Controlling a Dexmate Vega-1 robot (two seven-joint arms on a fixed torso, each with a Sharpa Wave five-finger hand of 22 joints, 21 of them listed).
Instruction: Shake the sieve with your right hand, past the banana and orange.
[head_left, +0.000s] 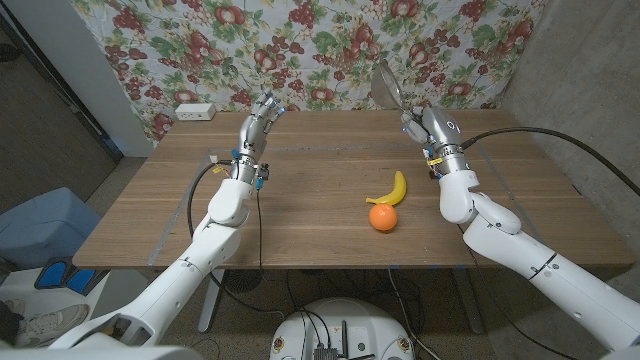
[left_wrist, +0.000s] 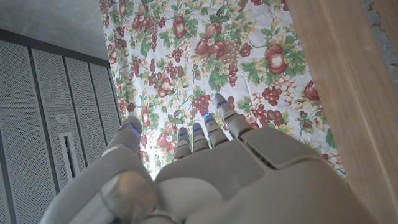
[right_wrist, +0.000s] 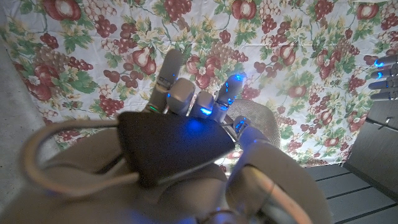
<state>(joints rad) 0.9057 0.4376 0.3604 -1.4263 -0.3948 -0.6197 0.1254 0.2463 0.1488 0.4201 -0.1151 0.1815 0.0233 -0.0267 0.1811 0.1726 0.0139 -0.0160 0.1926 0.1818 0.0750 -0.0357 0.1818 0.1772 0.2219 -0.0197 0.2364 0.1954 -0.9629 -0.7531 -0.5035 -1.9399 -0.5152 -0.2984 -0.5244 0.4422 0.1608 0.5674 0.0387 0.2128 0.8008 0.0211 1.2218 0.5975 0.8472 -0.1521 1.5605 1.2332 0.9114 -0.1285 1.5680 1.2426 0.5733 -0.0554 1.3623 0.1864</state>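
Observation:
My right hand (head_left: 430, 128) is raised over the far right part of the wooden table (head_left: 300, 225) and grips the handle of a metal sieve (head_left: 385, 80), whose round mesh stands tilted up against the floral cloth. In the right wrist view the sieve (right_wrist: 262, 118) peeks out beyond my right hand (right_wrist: 186, 143). A yellow banana (head_left: 390, 190) lies on the table in front of that hand, and an orange (head_left: 382, 217) sits just nearer, touching or almost touching it. My left hand (head_left: 258, 115) (left_wrist: 205, 168) is lifted at the far left, fingers apart, holding nothing.
A white socket box (head_left: 193, 110) sits at the table's back left corner. The floral cloth (head_left: 330, 40) hangs right behind the table. A blue seat (head_left: 40, 225) stands on the floor to the left. A cable (head_left: 200, 185) runs along my left arm.

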